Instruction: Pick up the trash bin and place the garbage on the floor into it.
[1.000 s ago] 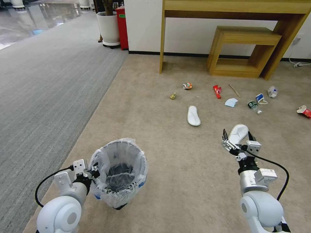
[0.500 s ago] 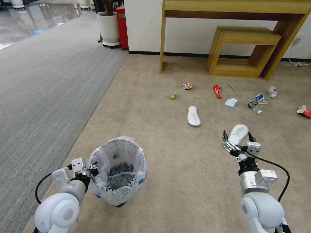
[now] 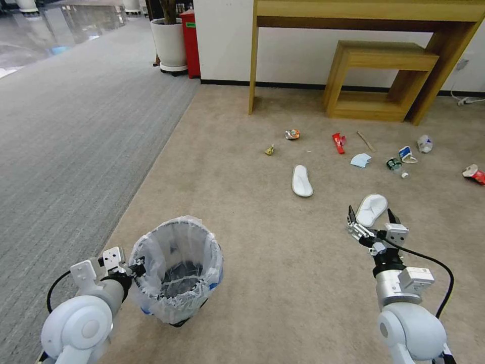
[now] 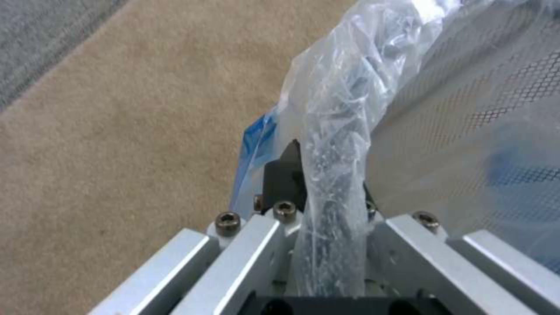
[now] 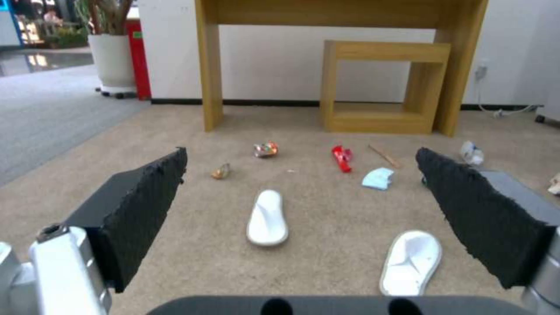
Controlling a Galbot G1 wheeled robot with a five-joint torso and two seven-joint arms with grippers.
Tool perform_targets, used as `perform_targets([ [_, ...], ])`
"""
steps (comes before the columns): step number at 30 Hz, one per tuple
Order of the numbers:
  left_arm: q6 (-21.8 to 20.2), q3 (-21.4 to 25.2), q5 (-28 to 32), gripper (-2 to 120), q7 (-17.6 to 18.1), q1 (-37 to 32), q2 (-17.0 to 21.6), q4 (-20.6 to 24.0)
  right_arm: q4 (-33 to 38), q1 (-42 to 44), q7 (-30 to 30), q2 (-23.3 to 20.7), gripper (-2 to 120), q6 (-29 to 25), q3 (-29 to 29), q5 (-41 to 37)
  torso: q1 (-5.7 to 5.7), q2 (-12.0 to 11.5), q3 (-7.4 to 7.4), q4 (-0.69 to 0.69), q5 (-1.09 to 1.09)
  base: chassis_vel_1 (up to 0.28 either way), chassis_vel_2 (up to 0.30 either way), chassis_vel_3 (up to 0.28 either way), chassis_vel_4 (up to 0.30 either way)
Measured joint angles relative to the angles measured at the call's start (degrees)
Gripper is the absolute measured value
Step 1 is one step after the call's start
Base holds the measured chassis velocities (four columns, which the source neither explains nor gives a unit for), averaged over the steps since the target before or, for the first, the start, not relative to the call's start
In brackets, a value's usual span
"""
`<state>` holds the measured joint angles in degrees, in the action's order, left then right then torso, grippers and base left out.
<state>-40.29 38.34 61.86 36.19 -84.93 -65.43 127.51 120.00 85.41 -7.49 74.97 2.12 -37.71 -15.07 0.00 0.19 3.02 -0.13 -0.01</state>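
Bin held by its rim, litter waiting ahead

Left pincer (image 3: 135, 266) is closed on the rim of the trash bin (image 3: 174, 270); in the left wrist view the crinkly bag (image 4: 335, 144) folded over the rim passes between its fingers (image 4: 283, 175). The bin looks slightly tilted, at the near left of the beige floor (image 3: 242, 212), close to the edge of the grey carpet (image 3: 65, 151).

Right pincer (image 3: 371, 222) hangs above the floor with its jaws wide apart and nothing between them. Just beyond it lies one white slipper (image 3: 371, 209); the second slipper (image 3: 301, 180) is a little farther to the left. Behind them the small litter is scattered: a crushed can (image 3: 292, 134), a red wrapper (image 3: 338, 143), a wooden stick (image 3: 365, 141), a blue mask (image 3: 360, 160) and a plastic bottle (image 3: 395, 165), all well apart from the bin.

The step in hand, I judge, is carrying the bin toward the garbage. To do it well, the grasp must be on the hard rim and not only on the thin bag, which could slip or tear. The bin should be kept upright with its mouth free, and brought near the closer slipper so the right arm has only a short way to go.
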Motion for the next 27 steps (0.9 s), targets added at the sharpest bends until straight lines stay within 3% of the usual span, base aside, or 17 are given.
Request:
perform_targets([
  [27, 0.1, 0.7, -1.9, 1, -1.4, -0.5, 0.2, 1.2, 0.8, 1.0, -1.5, 0.3, 100, -1.4, -0.1, 0.4, 0.00, 0.0, 0.00, 0.00, 0.00, 0.000, 0.000, 0.000, 0.000],
])
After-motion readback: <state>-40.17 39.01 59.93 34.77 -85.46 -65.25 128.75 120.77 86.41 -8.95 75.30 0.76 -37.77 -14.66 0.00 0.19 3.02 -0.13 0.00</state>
